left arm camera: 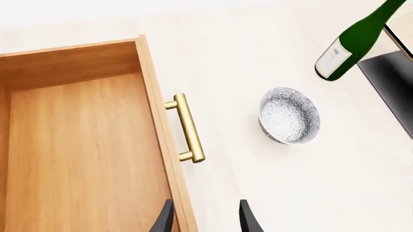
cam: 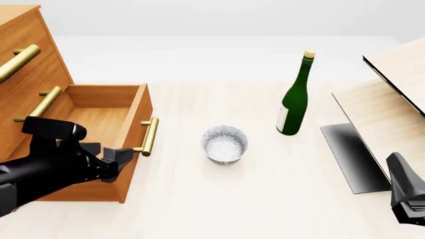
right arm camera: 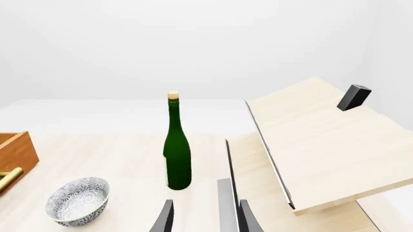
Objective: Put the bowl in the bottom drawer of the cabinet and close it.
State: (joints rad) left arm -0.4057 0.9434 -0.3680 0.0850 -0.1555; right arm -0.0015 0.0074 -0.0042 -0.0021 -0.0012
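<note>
The white speckled bowl (cam: pixel 224 144) stands upright on the table, between the cabinet (cam: pixel 23 59) and a green bottle. The bottom drawer (cam: pixel 99 112) is pulled out, and its inside is bare wood (left arm camera: pixel 77 145). Its brass handle (cam: pixel 150 136) faces the bowl (left arm camera: pixel 289 115). My left gripper (cam: pixel 122 162) hovers open over the drawer's front edge near the handle (left arm camera: pixel 188 127), holding nothing; its fingertips (left arm camera: pixel 165 218) show in the left wrist view. My right gripper (right arm camera: pixel 206 220) is open and empty at the near right (cam: pixel 400 172), well away from the bowl (right arm camera: pixel 77 201).
A green wine bottle (cam: pixel 295 97) stands upright just behind and to the right of the bowl. A pale wood structure (cam: pixel 391 107) with a dark panel (cam: pixel 352 157) fills the right side. The two upper drawers of the cabinet are shut, their handles (cam: pixel 19 62) sticking out.
</note>
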